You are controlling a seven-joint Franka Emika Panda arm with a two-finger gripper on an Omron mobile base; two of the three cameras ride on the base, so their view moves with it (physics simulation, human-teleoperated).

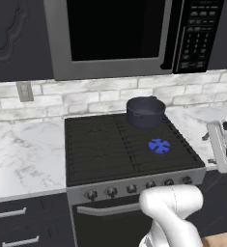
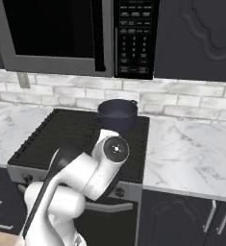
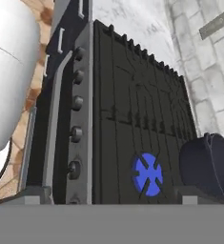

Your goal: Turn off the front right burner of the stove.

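The stove (image 1: 95, 149) has a black grated cooktop and a steel strip of several round knobs (image 1: 150, 185) along its front. On its front right burner (image 1: 159, 145) a blue petal-shaped flame ring is lit. My gripper (image 1: 214, 142) hangs off the stove's right side, above the counter edge. In the hand view the stove (image 3: 132, 95) lies sideways, with the knobs (image 3: 76, 134) in a column on the left and the burner (image 3: 147, 174) low in the middle. The gripper (image 3: 113, 198) is open, with its tips far apart and nothing between them. My own arm covers the burner in the right base view.
A dark round pot (image 1: 145, 112) (image 2: 117, 114) (image 3: 211, 164) sits on the back right burner, just behind the flame. A black-and-steel microwave (image 1: 120, 34) (image 2: 61, 33) hangs overhead. Marble counters (image 1: 23, 154) (image 2: 191, 149) flank the stove. My white elbow (image 1: 170, 202) stands before the oven door.
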